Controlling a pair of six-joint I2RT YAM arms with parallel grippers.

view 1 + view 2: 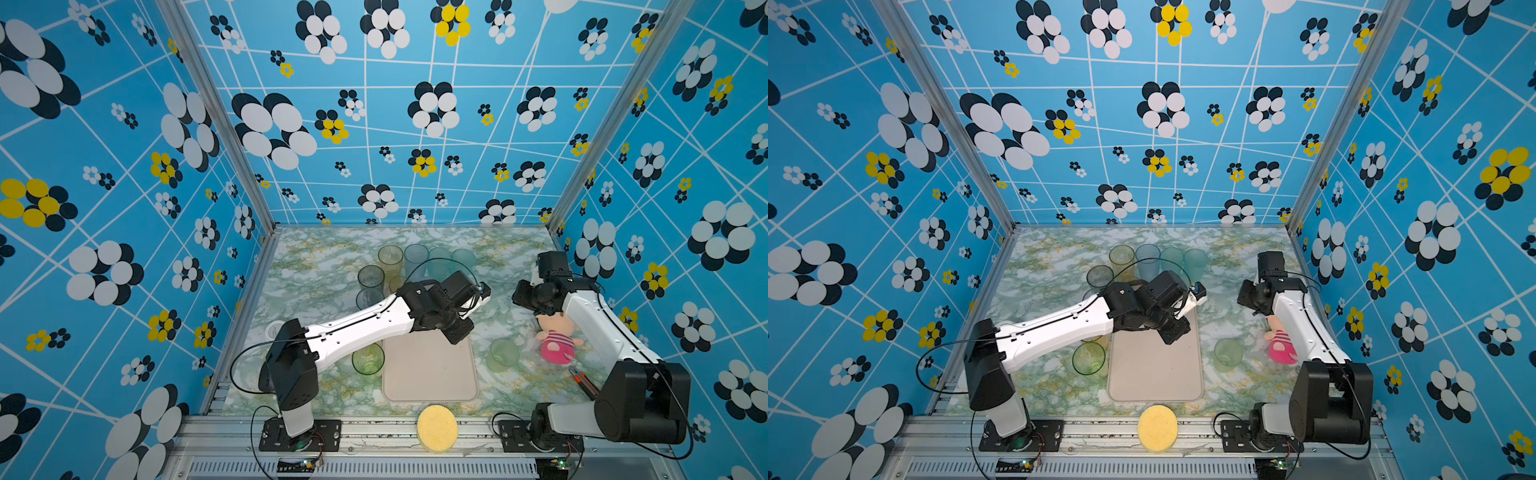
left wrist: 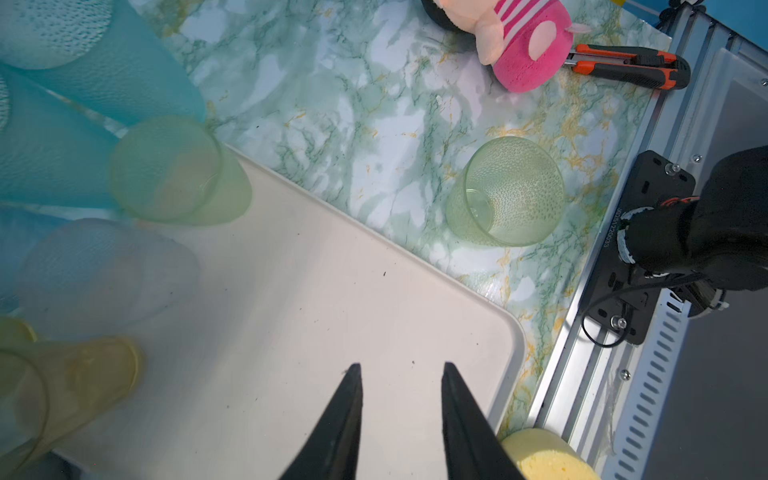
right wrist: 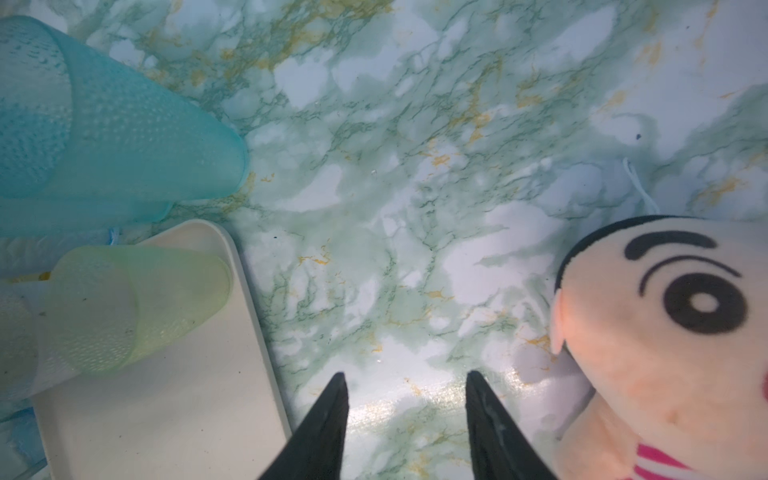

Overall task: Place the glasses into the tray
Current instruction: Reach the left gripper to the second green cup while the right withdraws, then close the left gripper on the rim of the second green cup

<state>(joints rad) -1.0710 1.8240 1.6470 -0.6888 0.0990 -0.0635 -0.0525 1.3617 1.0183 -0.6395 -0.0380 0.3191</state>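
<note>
The pale cream tray (image 1: 430, 374) lies at the table's front centre. My left gripper (image 2: 399, 365) hangs open over it, nothing between its fingers. In the left wrist view a pale green glass (image 2: 166, 170), a clear one (image 2: 104, 270) and an amber one (image 2: 83, 382) stand at the tray's far end, hidden under the arm in both top views. Several tall glasses (image 1: 415, 257) cluster behind the tray. One green glass (image 1: 368, 358) stands left of it, another (image 1: 503, 353) to its right. My right gripper (image 3: 405, 374) is open over bare table beside the tray (image 3: 166, 415).
A pink plush toy (image 1: 555, 336) lies under the right arm, with an orange and black utility knife (image 1: 584, 382) just in front of it. A yellow round sponge (image 1: 437, 428) rests on the front rail. A white round lid (image 1: 274, 330) sits at the left edge.
</note>
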